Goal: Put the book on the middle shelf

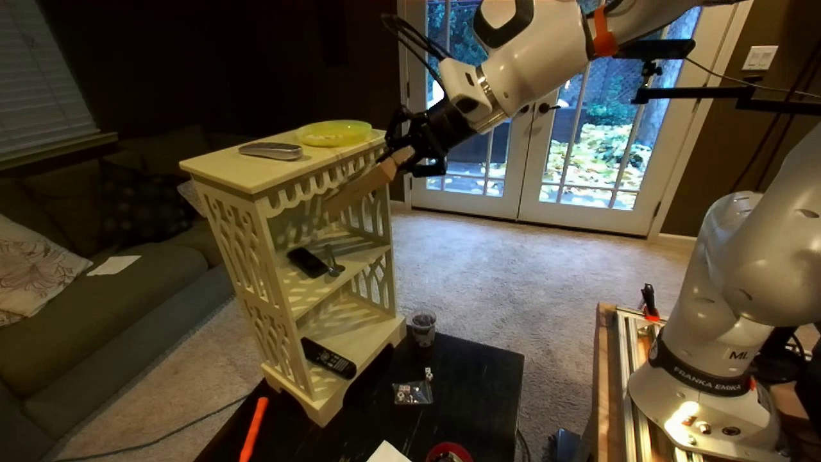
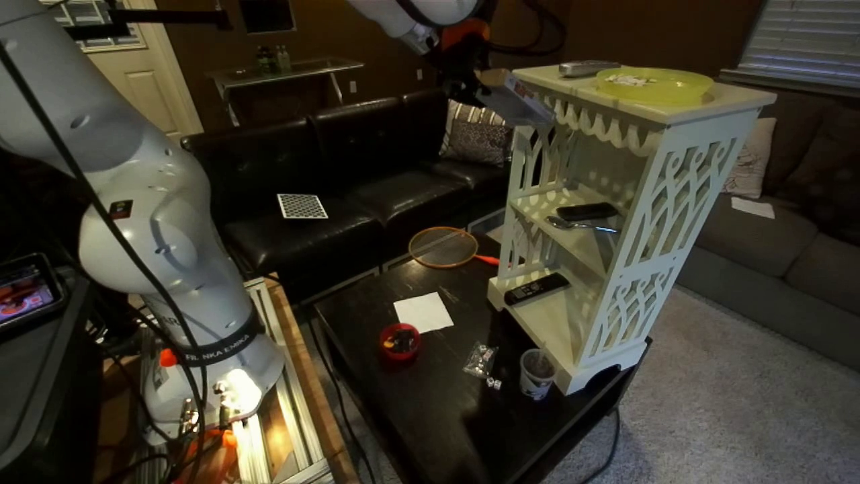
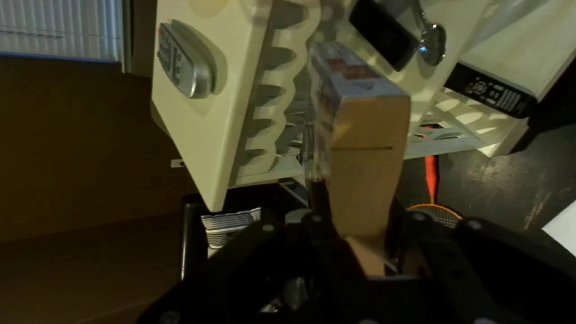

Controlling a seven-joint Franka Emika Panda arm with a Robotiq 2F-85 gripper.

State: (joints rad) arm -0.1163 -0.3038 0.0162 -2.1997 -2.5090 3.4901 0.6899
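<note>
Book [image 1: 359, 190] pinched between the fingers of the gripper [image 1: 403, 157]; in an exterior view I see it slant toward eight o'clock across the upper opening of the pale rack [image 1: 269, 301], though whether it reaches inside I can't tell. At its six o'clock lies the middle shelf [image 1: 359, 250], bearing a flat black device [image 1: 308, 262] and a spoon [image 1: 335, 269]; toward eleven, up top, a yellow-green dish [image 1: 357, 136].

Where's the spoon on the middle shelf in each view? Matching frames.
In an exterior view: spoon left of centre, just below mid-height.
In an exterior view: spoon right of centre, just above mid-height.
Wrist view: spoon at upper right.
Shared landmark: black remote on the lowest shelf, visible in all three.
</note>
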